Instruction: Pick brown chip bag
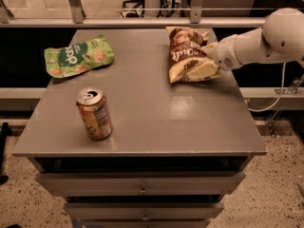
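The brown chip bag [182,51] lies flat at the back right of the grey table [161,122], its tan-yellow band toward the front. My gripper [196,61] reaches in from the right on a white arm [266,39] and sits over the bag's right side. It is closing: one cream finger [203,70] lies across the tan end of the bag, and the other finger [208,47] is near the bag's upper right edge. The bag rests on the table.
A green snack bag [78,56] lies at the back left. An orange drink can [94,113] stands upright at the front left. The table has drawers below its front edge [142,190]. A railing runs behind the table.
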You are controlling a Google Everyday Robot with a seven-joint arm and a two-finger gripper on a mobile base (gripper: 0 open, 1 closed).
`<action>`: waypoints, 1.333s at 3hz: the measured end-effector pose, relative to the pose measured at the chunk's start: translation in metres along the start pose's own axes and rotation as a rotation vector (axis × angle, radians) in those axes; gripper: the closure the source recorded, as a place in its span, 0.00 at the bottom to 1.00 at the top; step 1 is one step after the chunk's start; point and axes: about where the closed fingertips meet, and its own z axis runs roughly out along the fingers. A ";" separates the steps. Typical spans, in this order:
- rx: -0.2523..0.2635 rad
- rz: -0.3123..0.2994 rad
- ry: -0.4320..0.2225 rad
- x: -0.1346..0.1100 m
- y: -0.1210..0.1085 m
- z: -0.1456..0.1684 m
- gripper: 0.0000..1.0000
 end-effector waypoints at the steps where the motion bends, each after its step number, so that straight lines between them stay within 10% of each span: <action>1: 0.016 -0.012 -0.059 -0.023 -0.007 -0.012 0.98; 4: 0.044 -0.085 -0.325 -0.105 0.005 -0.102 1.00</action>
